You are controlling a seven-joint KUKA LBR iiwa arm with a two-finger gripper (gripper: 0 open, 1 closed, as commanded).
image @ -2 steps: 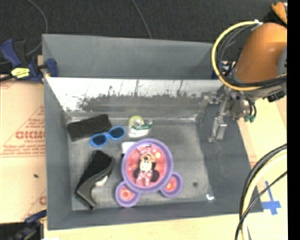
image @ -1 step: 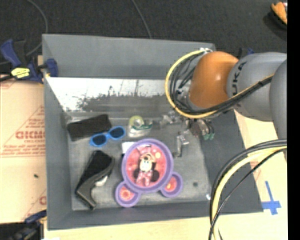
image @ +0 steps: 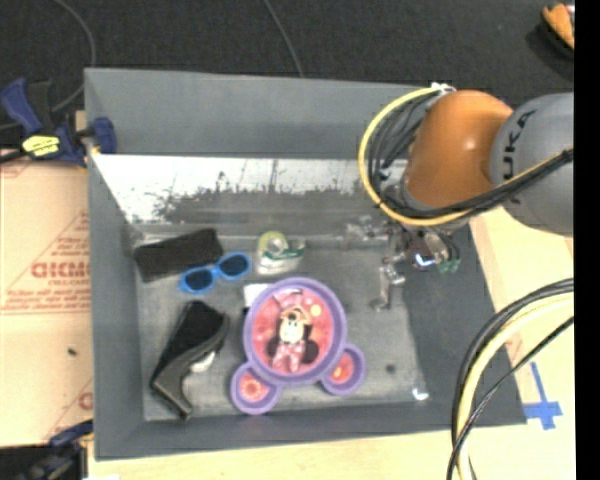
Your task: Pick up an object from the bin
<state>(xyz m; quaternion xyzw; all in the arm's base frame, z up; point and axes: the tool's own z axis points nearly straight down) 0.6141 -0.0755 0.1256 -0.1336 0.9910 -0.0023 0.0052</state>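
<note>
Orange-capped arm [image: 462, 150] in from right, fingers [image: 384, 290] low over bin floor [image: 385, 353] beside purple plate [image: 292, 333] (spread unclear)

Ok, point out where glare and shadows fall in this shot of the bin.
Camera view: strong glare washes the bin's back wall, with dark streaks mirrored in it. Same view: a soft highlight sits atop the orange wrist cover. The bin floor round the gripper looks evenly lit, with no hard shadow.
</note>
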